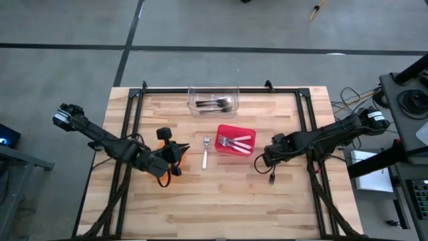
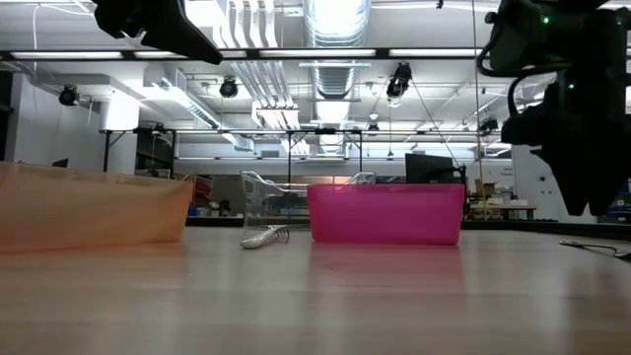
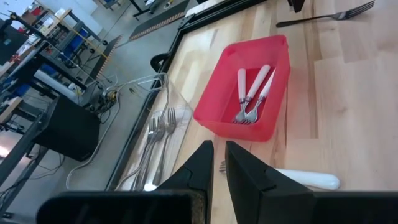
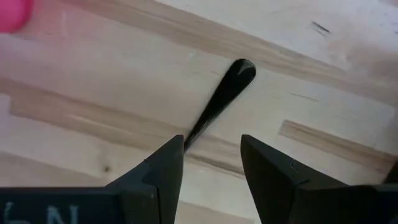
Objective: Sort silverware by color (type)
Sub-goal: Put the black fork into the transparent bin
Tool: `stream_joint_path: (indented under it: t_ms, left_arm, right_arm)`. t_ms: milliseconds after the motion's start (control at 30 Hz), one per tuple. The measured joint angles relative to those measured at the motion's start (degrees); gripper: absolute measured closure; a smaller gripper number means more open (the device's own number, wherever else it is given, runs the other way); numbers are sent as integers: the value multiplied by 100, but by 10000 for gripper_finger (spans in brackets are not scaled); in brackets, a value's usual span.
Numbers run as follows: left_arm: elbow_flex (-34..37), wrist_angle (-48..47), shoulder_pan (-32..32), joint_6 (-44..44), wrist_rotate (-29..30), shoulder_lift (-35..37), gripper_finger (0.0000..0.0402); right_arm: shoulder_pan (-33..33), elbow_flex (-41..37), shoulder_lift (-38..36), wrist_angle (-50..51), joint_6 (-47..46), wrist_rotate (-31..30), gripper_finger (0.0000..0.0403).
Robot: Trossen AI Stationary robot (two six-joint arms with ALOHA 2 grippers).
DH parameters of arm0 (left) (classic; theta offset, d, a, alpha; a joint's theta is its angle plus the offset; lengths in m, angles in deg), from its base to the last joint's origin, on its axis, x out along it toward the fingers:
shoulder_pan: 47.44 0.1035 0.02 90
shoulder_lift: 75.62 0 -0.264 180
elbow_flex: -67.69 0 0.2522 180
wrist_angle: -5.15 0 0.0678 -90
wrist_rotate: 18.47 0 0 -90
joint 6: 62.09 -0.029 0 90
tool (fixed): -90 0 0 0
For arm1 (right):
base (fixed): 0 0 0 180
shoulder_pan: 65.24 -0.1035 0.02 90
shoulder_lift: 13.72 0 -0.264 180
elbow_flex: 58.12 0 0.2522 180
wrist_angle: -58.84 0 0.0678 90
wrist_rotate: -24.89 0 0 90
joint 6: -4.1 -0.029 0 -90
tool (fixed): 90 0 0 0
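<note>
Two pincers: left (image 1: 175, 159) clenched, right (image 4: 211, 163) released | pale wooden table (image 1: 221, 207) | grey floor (image 1: 60, 67), ceiling lights

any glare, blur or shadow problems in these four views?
High view: even light, sharp; the clear bin is faint against the table. Low view: ceiling lights blow out and both arms are backlit silhouettes. Left wrist view: the near fingers are soft. Right wrist view: the black handle is slightly blurred, with a sheen at its tip.
</note>
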Motion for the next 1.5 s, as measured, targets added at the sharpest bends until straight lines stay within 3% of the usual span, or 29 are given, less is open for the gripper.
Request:
stream_joint_path:
  t_ms: [333, 1000, 1500]
  left_arm:
    - [2, -1, 0, 2, 0, 4, 377]
    - [4, 169, 0, 26, 0, 7, 377]
    - [4, 181, 0, 28, 0, 7, 377]
  right_arm:
    - [-2, -626, 0, -1228, -140, 155, 252]
    - [-6, -1022, -13, -1372, 178, 38, 257]
    - [-3, -1057, -7, -1378, 557, -229, 387]
